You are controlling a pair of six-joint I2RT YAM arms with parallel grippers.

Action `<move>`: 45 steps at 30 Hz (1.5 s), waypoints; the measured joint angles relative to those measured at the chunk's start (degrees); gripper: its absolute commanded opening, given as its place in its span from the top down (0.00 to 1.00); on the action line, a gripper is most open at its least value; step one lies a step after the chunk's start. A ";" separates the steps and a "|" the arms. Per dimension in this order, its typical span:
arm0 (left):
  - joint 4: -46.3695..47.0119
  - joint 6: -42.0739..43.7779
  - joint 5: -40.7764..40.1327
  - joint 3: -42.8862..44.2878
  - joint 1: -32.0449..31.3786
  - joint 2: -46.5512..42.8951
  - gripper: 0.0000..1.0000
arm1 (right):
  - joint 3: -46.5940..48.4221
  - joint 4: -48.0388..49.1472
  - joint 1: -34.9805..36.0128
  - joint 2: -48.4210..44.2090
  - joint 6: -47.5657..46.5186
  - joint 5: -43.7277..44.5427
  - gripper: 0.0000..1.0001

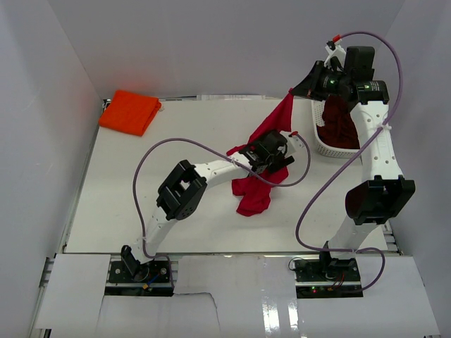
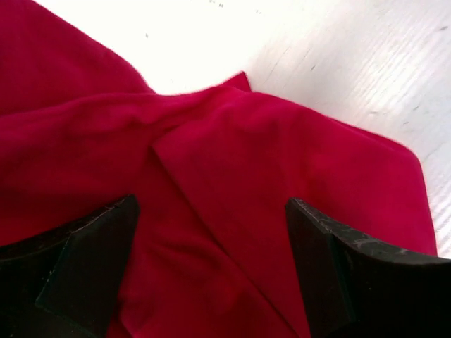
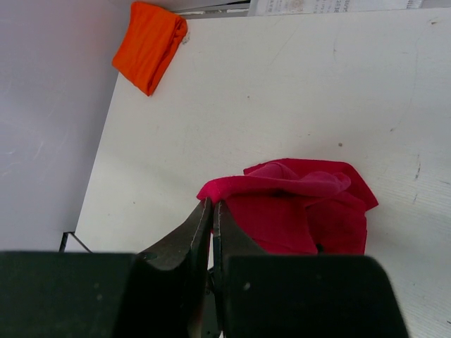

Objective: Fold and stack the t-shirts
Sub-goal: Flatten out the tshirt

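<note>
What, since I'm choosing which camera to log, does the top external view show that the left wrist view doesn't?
Only top external: the folded orange t-shirt, the white basket holding the maroon t-shirt, and the right gripper pinching a raised corner of the red t-shirt. Only left wrist: fine creases in that cloth, close up. Both: the red t-shirt, the open left gripper over it, and the white table.

Top camera looks down from behind; wrist cameras (left seemingly closest) share the red shirt.
</note>
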 measured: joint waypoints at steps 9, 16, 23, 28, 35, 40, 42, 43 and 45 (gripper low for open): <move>-4.22 -2.25 5.07 0.15 0.94 1.57 0.36 | 1.29 -0.85 0.15 0.00 0.07 0.00 0.92; -5.46 -3.08 5.64 0.15 0.74 1.66 1.00 | 1.42 -1.38 0.20 0.00 0.09 0.00 0.92; -5.90 -3.74 4.92 1.03 0.74 1.66 0.93 | 1.42 -1.38 0.20 0.00 0.07 0.02 0.92; -5.22 -4.09 0.98 1.92 0.74 1.66 0.52 | 1.73 -1.64 0.20 0.04 0.07 -0.11 0.92; -4.09 -4.42 -3.30 1.92 0.74 1.66 0.39 | 2.69 -1.95 0.20 0.35 0.07 -0.15 0.92; -2.51 -3.98 -5.92 1.97 0.74 1.70 0.37 | 2.69 -2.21 0.20 0.37 0.04 -0.17 0.92; -2.10 -3.74 -6.64 2.36 0.74 2.01 0.47 | 2.69 -2.29 0.20 0.39 0.07 -0.17 0.92; -1.90 -3.74 -6.91 2.91 0.74 2.40 0.56 | 2.69 -2.38 0.20 0.42 0.07 -0.20 0.92; -1.49 -3.74 -7.04 3.80 0.76 3.32 0.74 | 2.69 -2.58 0.20 0.48 0.07 -0.20 0.92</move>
